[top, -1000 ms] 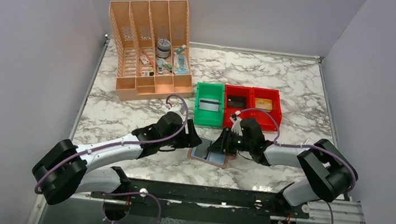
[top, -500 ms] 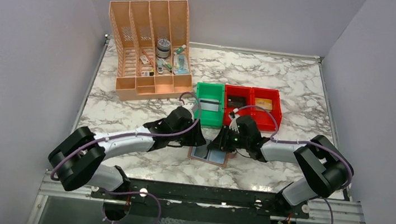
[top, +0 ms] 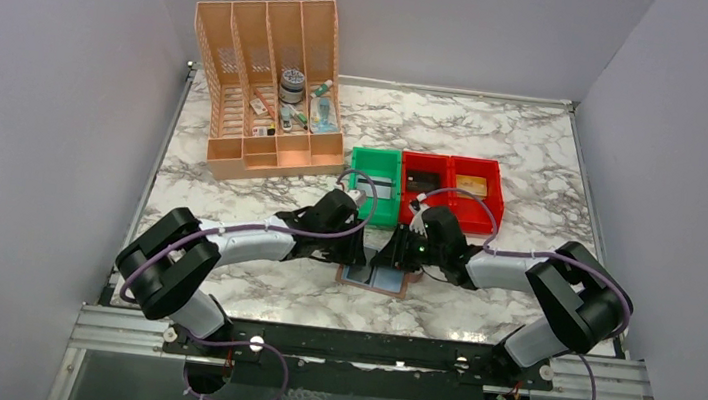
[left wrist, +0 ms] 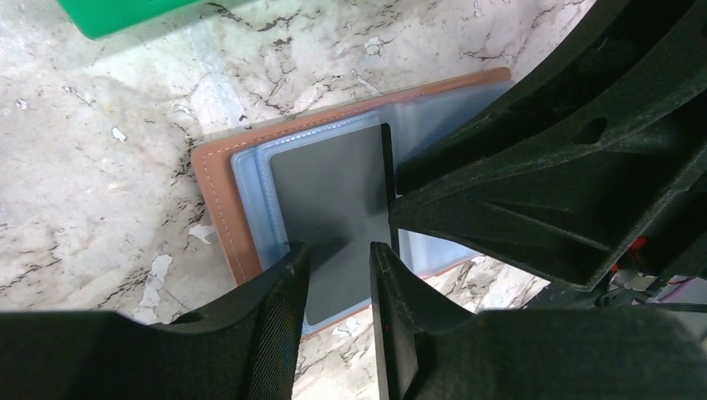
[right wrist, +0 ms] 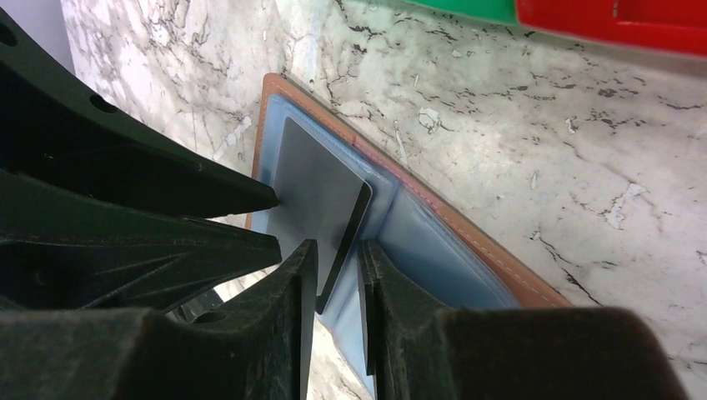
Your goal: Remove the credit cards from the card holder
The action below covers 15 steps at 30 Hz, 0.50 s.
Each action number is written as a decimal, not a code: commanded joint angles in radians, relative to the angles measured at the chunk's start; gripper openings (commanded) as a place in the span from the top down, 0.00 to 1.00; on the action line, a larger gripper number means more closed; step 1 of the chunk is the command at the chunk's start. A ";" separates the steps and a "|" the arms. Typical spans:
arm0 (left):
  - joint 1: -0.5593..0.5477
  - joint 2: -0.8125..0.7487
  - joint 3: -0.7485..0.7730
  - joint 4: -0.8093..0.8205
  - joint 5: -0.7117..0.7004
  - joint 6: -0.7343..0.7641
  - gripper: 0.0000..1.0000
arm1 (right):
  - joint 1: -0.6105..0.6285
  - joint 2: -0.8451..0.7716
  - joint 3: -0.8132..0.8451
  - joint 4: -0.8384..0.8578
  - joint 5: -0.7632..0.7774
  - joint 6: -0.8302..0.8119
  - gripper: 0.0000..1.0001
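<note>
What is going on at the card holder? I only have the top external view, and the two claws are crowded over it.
Observer: The right wrist view shows one dark credit card with one edge raised off the open card holder. It is tilted up between the fingers of the right claw.
Operator: Is it clamped?
Observer: I cannot tell. Some gap shows on both sides of the card's edge.
Operator: And the left claw?
Observer: In the left wrist view, the left claw has its fingers slightly apart, with the tips low over the flat end of that card and nothing between them.
</note>
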 commanded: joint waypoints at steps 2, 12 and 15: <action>-0.002 0.005 0.008 -0.069 -0.022 0.040 0.63 | -0.004 0.023 -0.004 -0.077 0.106 -0.041 0.73; -0.029 -0.025 0.027 -0.119 -0.099 0.048 0.57 | -0.004 0.017 -0.006 -0.082 0.109 -0.035 0.73; -0.028 -0.026 0.038 -0.131 -0.108 0.062 0.56 | -0.004 0.020 -0.002 -0.082 0.101 -0.038 0.73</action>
